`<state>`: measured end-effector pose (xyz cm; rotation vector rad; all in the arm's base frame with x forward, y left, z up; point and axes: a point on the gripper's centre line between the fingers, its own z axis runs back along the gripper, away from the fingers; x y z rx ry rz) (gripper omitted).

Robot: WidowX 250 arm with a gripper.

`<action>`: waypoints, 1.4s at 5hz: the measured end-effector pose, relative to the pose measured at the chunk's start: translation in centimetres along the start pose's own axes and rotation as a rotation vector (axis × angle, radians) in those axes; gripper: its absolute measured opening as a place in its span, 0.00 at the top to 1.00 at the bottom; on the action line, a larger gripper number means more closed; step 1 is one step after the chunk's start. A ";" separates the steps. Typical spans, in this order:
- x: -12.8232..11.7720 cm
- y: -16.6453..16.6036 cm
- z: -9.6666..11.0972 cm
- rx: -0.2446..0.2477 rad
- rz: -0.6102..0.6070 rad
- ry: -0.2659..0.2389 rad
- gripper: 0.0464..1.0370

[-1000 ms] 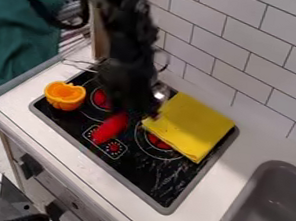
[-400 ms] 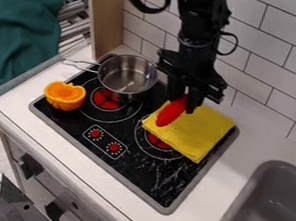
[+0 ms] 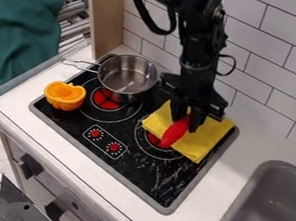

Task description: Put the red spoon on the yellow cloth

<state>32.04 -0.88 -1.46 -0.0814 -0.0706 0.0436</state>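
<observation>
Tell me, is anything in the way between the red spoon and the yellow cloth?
Nothing I can see. The gripper holds the red spoon right over the yellow cloth, though I can't tell if they touch. The metal pot stands off to the side.

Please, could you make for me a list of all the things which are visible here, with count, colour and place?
Spoon: 1, red, over the cloth, at the gripper
Cloth: 1, yellow, on the stove top, under the gripper
Pot: 1, silver, at the stove's back
Cup-like piece: 1, orange, stove's left corner
Stove top: 1, black, grey rim, set in the counter
Counter: 1, white, around the stove
Sink: 1, grey, lower right
Tiled wall: 1, white, behind
Wooden panel: 1, light brown, behind the pot
Fabric: 1, green, upper left
Arm: 1, black, from the top edge
Gripper: 1, black, above the cloth
</observation>
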 end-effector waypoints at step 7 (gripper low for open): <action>-6.7 1.3 6.9 0.028 0.045 0.026 0.04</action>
